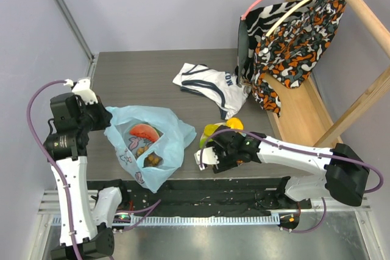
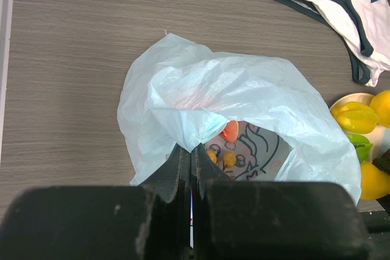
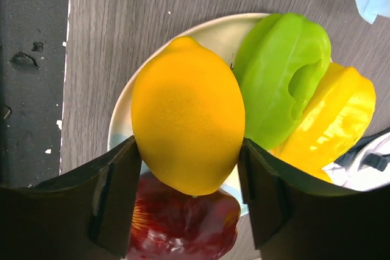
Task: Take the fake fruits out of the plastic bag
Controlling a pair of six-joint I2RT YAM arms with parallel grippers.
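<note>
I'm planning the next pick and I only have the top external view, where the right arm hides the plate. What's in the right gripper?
Observer: The right wrist view shows the yellow lemon between the fingers of the right gripper, which are opening, over the plate.
Operator: Anything beside it?
Observer: Yes, a red apple lies right beside the lemon.
Operator: Is the left gripper holding the bag?
Observer: The left wrist view shows the left gripper shut at the rim of the plastic bag, apparently pinching it.
</note>
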